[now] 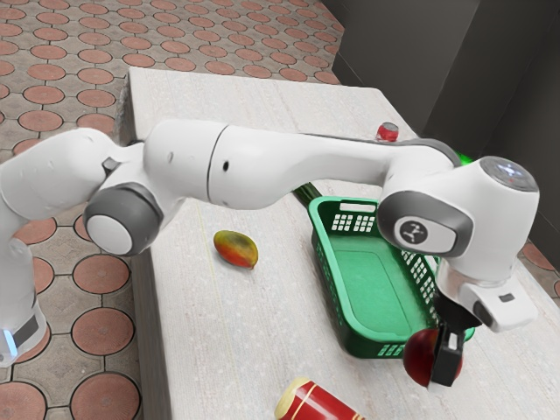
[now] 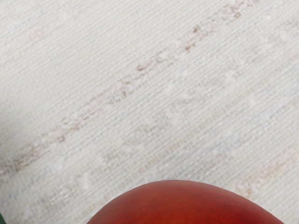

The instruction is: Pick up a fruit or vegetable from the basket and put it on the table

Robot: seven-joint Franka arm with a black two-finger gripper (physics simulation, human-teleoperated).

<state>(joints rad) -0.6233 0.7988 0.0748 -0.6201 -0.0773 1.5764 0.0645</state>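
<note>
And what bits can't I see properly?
Exterior view:
- bright green thing: partly behind my arm
- small red thing: lower part behind my arm
- dark green thing: partly behind my arm
- red can: cut off by bottom edge

Wrist view:
- red fruit: cut off by lower edge

"Where's the mango [image 1: 235,249] lying?"

"On the table [image 1: 192,341], between the basket [image 1: 372,276] and the edge at the exterior view's left. The can [image 1: 325,404] is lying nearer the camera."

"And the round fruit [image 1: 421,357]?"

"Hanging outside the basket, beside its near corner."
</note>
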